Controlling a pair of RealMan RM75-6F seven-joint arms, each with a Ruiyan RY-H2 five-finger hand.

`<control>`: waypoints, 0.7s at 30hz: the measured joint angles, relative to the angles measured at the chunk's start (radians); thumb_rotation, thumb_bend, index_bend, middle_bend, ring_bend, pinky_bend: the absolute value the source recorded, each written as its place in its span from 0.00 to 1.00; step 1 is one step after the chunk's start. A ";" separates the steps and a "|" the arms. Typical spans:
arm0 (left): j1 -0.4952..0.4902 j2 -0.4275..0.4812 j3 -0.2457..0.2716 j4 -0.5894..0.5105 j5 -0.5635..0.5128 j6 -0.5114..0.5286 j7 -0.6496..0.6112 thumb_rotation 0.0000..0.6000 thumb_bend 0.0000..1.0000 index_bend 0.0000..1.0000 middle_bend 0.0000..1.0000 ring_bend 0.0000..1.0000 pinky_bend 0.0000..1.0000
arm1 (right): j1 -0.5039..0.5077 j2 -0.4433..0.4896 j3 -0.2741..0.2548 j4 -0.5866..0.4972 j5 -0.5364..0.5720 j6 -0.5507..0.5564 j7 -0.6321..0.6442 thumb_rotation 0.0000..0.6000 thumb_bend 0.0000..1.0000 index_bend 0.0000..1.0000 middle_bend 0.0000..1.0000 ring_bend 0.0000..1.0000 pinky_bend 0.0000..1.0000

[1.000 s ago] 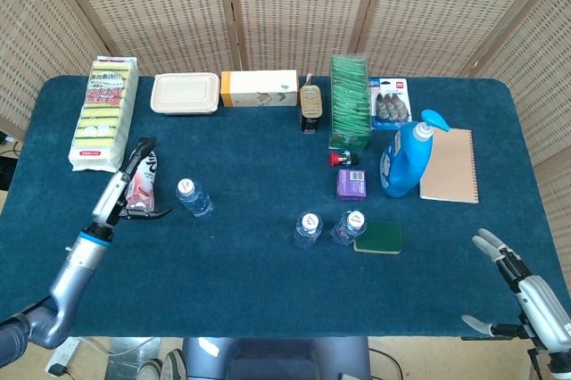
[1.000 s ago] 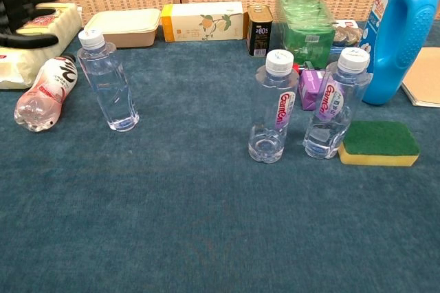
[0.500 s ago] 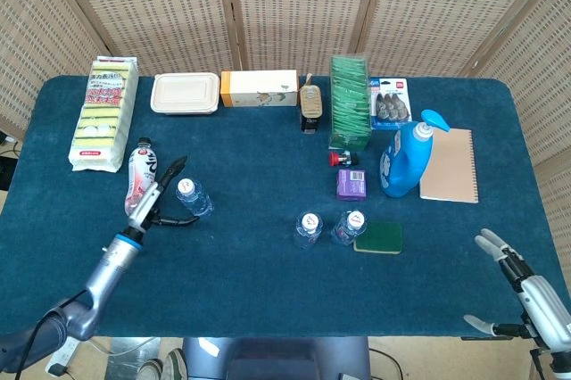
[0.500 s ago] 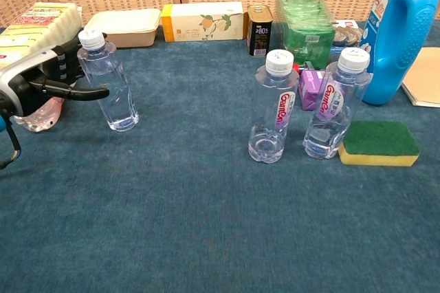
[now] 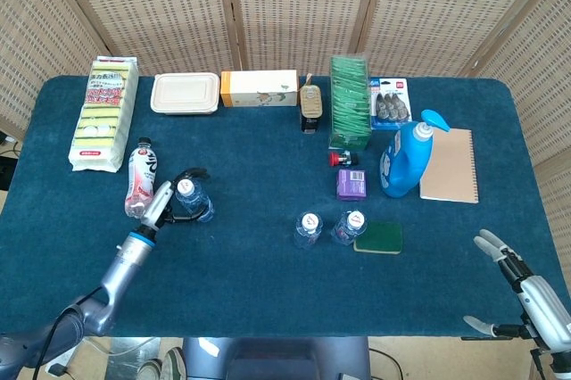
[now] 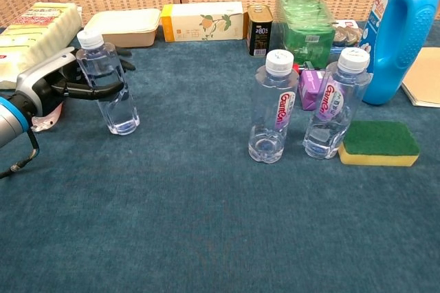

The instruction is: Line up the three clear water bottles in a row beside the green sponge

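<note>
Clear plastic, white-capped, the lone water bottle [image 6: 108,87] stood upright at the left of the blue tabletop [image 6: 206,224], and we saw our left hand [image 6: 65,80] wrapped around its middle. Two more clear labelled bottles [image 6: 273,107] stood side by side, the right one touching the green sponge [image 6: 380,143]. Our right hand [image 5: 513,277] hung spread and empty over the tabletop's corner.
</note>
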 measured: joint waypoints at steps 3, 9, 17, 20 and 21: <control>0.002 -0.003 0.002 -0.011 0.001 0.005 0.040 1.00 0.35 0.51 0.49 0.33 0.49 | 0.000 0.000 -0.001 0.001 -0.002 0.001 0.002 1.00 0.00 0.00 0.00 0.00 0.07; 0.015 -0.005 0.010 -0.047 0.011 0.042 0.073 1.00 0.35 0.51 0.49 0.33 0.49 | 0.000 -0.001 0.000 0.001 -0.004 0.006 0.000 1.00 0.00 0.00 0.00 0.00 0.07; 0.019 -0.010 0.035 -0.127 0.075 0.114 0.124 1.00 0.33 0.51 0.49 0.33 0.49 | 0.003 -0.002 -0.001 -0.004 -0.004 0.002 -0.006 1.00 0.00 0.00 0.00 0.00 0.07; 0.008 -0.025 0.036 -0.150 0.083 0.113 0.138 1.00 0.33 0.51 0.49 0.33 0.49 | 0.002 -0.002 -0.002 -0.006 -0.003 0.001 -0.011 1.00 0.00 0.00 0.00 0.00 0.07; 0.002 -0.032 0.035 -0.157 0.085 0.110 0.149 1.00 0.33 0.51 0.49 0.33 0.49 | 0.003 -0.003 -0.002 -0.006 -0.001 -0.002 -0.014 1.00 0.00 0.00 0.00 0.00 0.07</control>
